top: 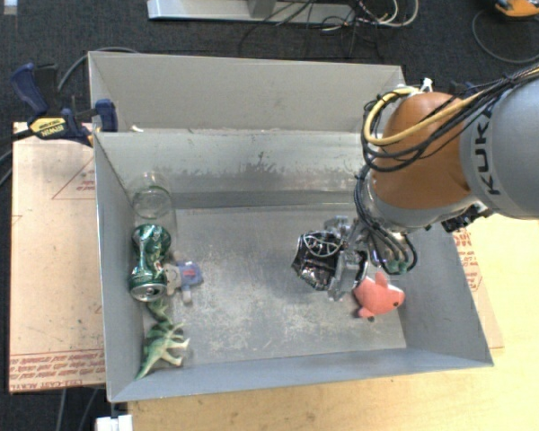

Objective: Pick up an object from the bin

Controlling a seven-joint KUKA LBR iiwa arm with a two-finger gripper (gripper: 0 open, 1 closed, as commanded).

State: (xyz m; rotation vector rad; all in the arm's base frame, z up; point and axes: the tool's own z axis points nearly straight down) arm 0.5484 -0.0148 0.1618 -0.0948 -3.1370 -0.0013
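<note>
My gripper is low in the right half of the bin, under the arm's orange cover. It stands beside one thing. A black, tangled wire-like part at the left is the gripper's own end. A pink toy animal lies just below and to its right, touching or nearly touching it. I see nothing lifted off the floor.
Along the left wall stand a clear glass cup and a crushed green can, with a small blue and pink toy beside the can. A green dinosaur figure lies in the front left corner. The arm covers the bin's right back corner.
</note>
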